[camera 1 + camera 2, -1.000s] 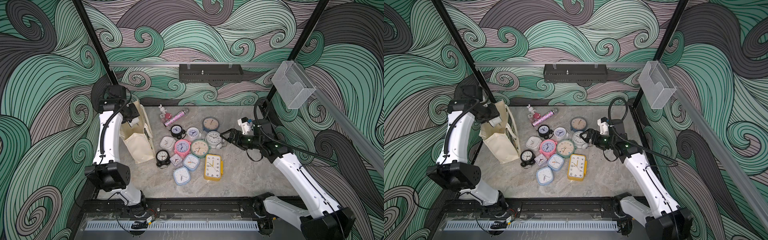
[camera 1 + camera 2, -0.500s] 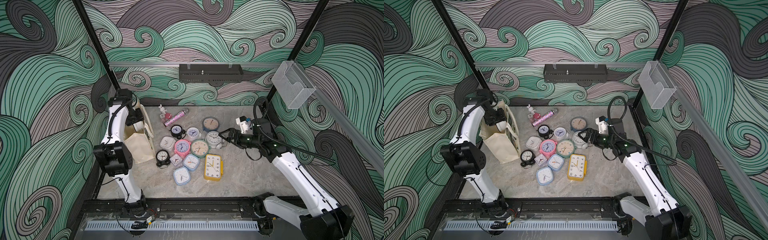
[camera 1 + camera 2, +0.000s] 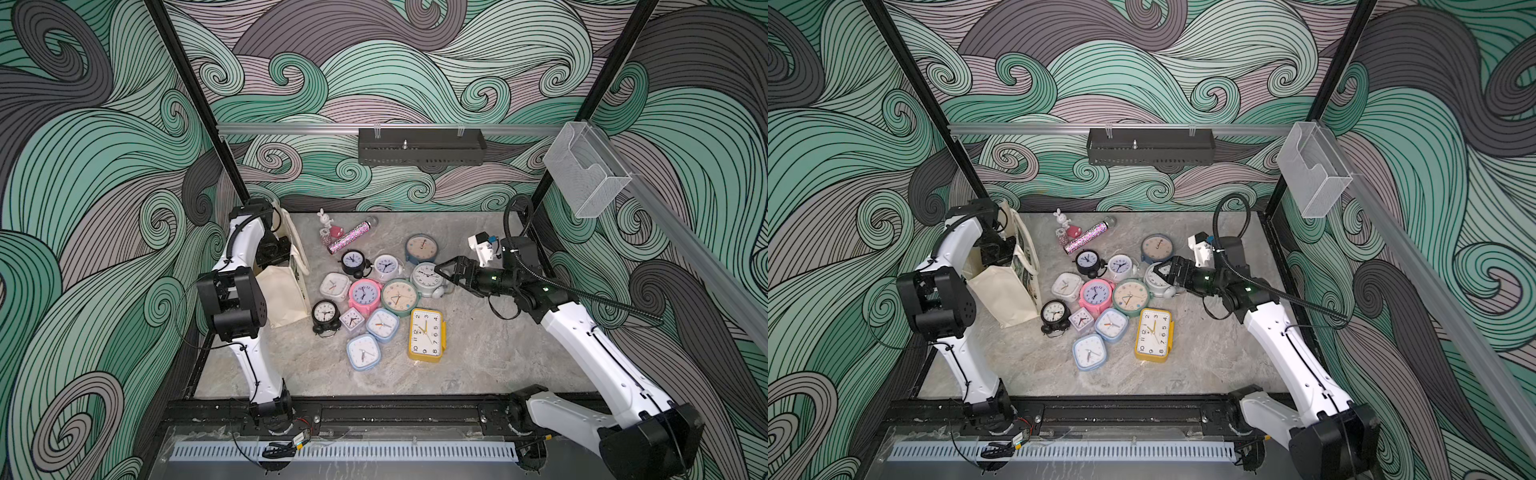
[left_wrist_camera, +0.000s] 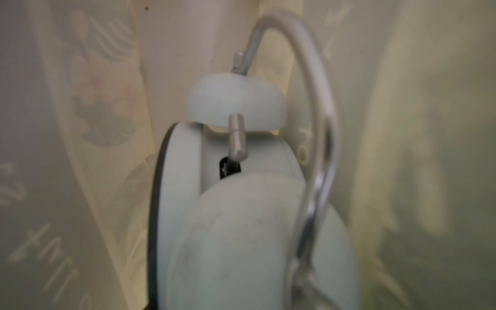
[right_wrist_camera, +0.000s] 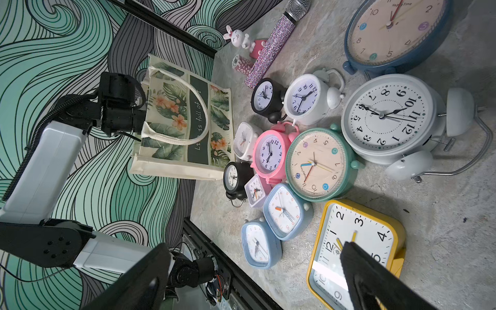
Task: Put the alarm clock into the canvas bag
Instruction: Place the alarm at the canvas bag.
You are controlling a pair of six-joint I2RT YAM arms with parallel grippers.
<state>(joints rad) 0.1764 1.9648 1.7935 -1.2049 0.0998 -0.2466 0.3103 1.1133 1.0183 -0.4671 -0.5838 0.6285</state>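
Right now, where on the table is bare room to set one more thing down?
Widest bare patch: between the yellow clock and the right arm, down to the front rail. A smaller strip lies between the canvas bag and the front rail. Crowded: the clocks packed around the pink clock.

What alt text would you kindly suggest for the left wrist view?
A pale twin-bell alarm clock fills the blurred frame, seen edge-on with a silver wire handle arching over its bells. Cream canvas bag fabric surrounds it, its print showing faintly through.
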